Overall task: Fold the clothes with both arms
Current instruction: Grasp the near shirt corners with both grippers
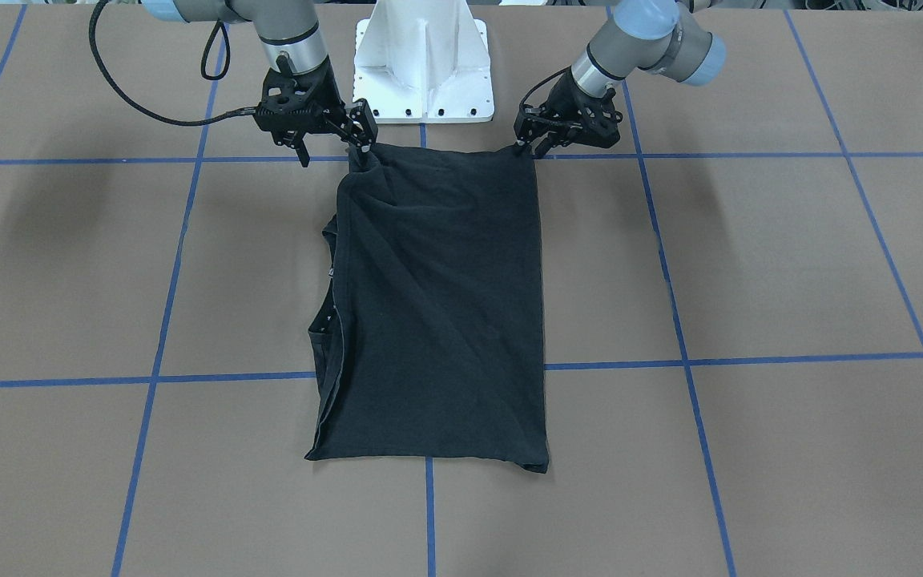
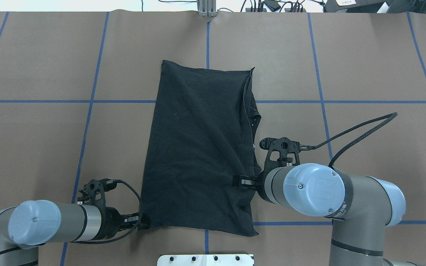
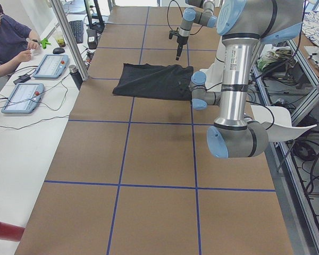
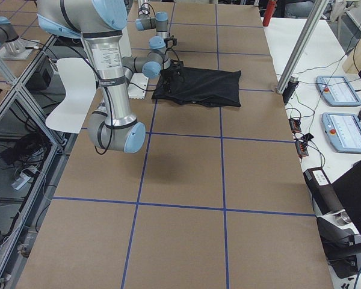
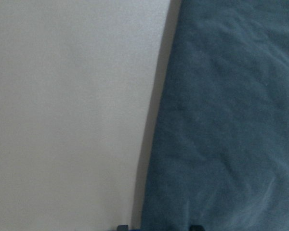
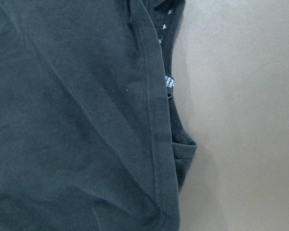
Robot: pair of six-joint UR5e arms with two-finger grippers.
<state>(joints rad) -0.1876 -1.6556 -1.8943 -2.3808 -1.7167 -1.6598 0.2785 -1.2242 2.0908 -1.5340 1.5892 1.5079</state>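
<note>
The table [image 2: 31,55], covered in brown paper with a blue tape grid, carries the work. The right arm [image 2: 346,195] reaches in from the near right. The left arm [image 2: 50,221] lies low along the near left.

The black T-shirt [image 2: 198,147] lies at the table's middle, doubled lengthwise into a long rectangle. Its near short edge sits just beyond the white pedestal [image 1: 421,72], and its far edge is well out. The loose layered edges and the neckline run along its right side. The left side is one smooth edge.

The right gripper [image 1: 360,151] is over the right edge, close to the near corner. Its fingers are open above the cloth, so it is not clamped on the T-shirt. The left gripper [image 1: 527,147] touches the near left corner, but I cannot tell whether it clamps.

Handling judgement: the fabric is light and limp, with no stiffness. It will sag between holds, and the layers may slide apart. Take hold at both near corners, through all layers. A small white label [image 6: 168,82] marks the neckline side.
</note>
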